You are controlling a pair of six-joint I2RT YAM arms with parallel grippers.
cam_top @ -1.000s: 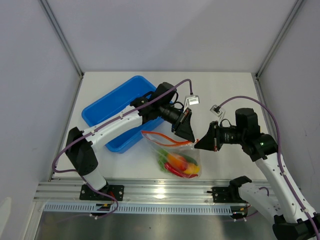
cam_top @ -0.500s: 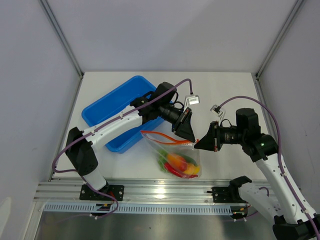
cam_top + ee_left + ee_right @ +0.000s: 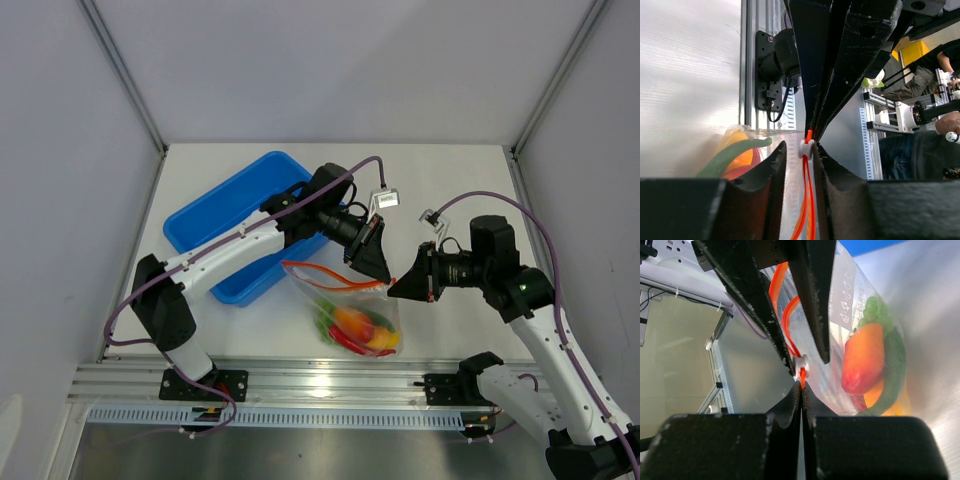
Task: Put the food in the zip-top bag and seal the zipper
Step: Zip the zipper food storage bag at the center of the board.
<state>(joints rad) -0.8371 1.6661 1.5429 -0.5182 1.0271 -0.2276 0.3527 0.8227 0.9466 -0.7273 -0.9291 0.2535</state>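
The clear zip-top bag (image 3: 330, 295) lies near the front edge with the food (image 3: 360, 328) inside: red, orange and green pieces (image 3: 865, 360). Its orange zipper (image 3: 806, 200) runs between my left gripper's (image 3: 800, 145) fingers. These stand open a little, with a gap beside the strip and the white slider (image 3: 806, 147) at their tips. My right gripper (image 3: 801, 385) is shut on the zipper's end, just past the slider (image 3: 801, 365). From above, the left gripper (image 3: 377, 272) and right gripper (image 3: 393, 290) meet tip to tip at the bag's right corner.
A blue tray (image 3: 215, 225) sits at the back left, under the left arm. An aluminium rail (image 3: 320, 380) runs along the table's front edge just below the bag. White walls close in both sides.
Both arms and the bag stay almost where they were. Only the left gripper has opened very slightly.
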